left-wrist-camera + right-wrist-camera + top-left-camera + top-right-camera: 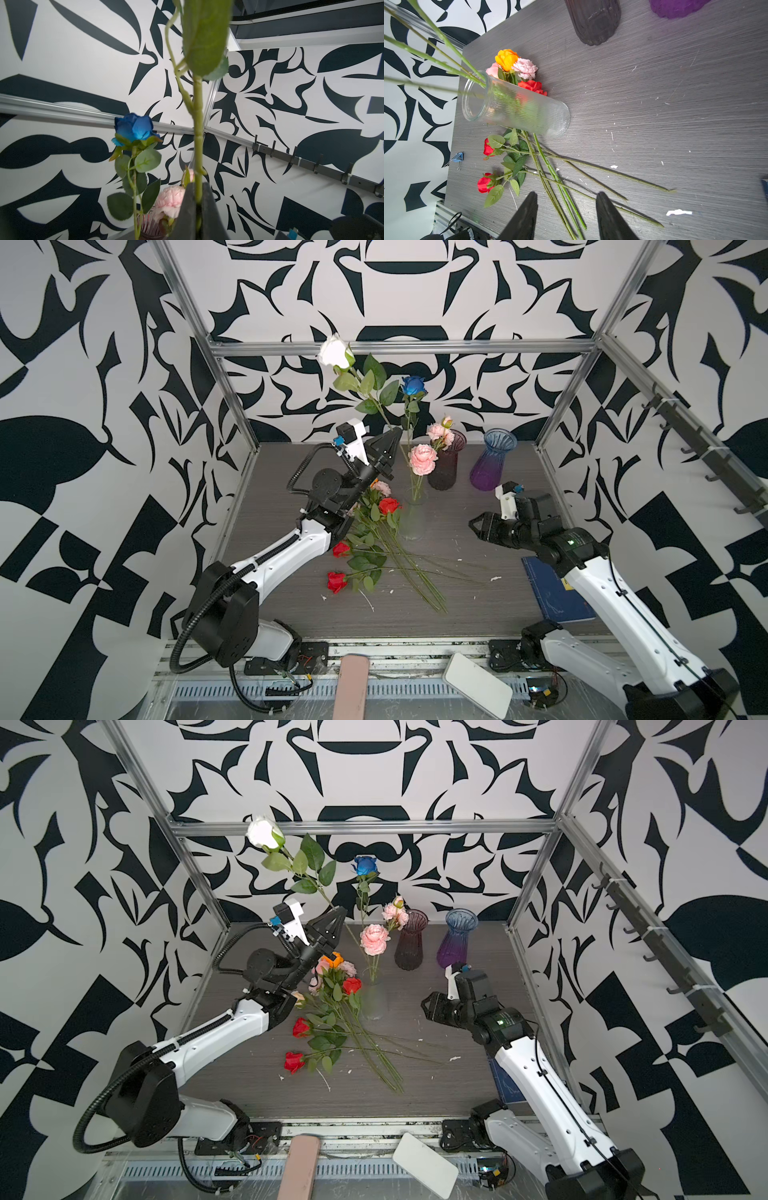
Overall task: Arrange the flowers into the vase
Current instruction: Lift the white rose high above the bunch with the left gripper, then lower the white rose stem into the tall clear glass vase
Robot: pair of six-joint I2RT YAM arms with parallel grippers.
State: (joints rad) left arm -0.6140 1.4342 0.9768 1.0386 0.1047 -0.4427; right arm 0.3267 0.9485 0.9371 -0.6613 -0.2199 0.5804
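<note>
**White rose pinched over vase, right arm idle**

The left gripper (395, 433) is pressed together on the stem of the white rose (334, 351), just below the leaves. The head is held high above the clear vase (413, 518), and the lower stem appears to run into its mouth. A blue rose (412, 386) and a pink rose (423, 459) are stood in it. The other flowers (374, 547) are piled on the desk (457, 593) beside it. The right gripper (566, 193) is spread and empty above their stems.

The rose is judged light, top-heavy and springy, and likely to swivel in a pinch. Bare stem under the leaves is best taken.

The pinch itself is shown best by the left wrist view. The vase mouth with stems entering is shown best by the right wrist view. The white head is seen only in both top views.
</note>
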